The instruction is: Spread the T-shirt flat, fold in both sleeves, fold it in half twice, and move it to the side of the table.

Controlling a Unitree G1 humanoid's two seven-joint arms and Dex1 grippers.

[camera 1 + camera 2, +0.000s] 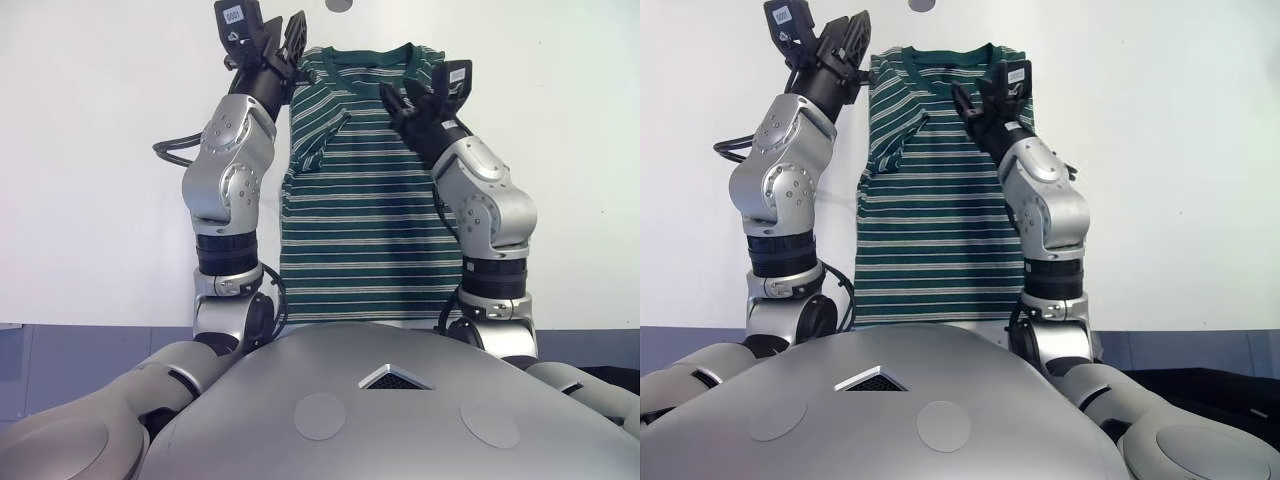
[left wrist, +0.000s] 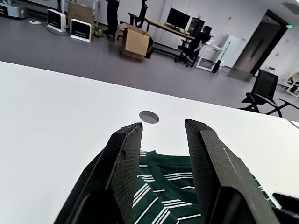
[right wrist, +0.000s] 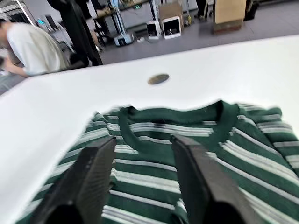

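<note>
T-shirt [image 1: 360, 210] lies flat on the table [image 1: 100, 110], sleeves apparently tucked in; left gripper [image 1: 272, 30] just beside its left shoulder, right gripper [image 1: 426, 90] over its right shoulder, both spread apart and empty, the right one having just let go of the folded sleeve.

Green, white-striped T-shirt [image 1: 360, 230] flat on the table [image 1: 100, 200], collar at the far end, left sleeve folded in.

grey floor [image 2: 70, 51], desks [image 2: 168, 29], office chairs [image 2: 264, 88]
</note>
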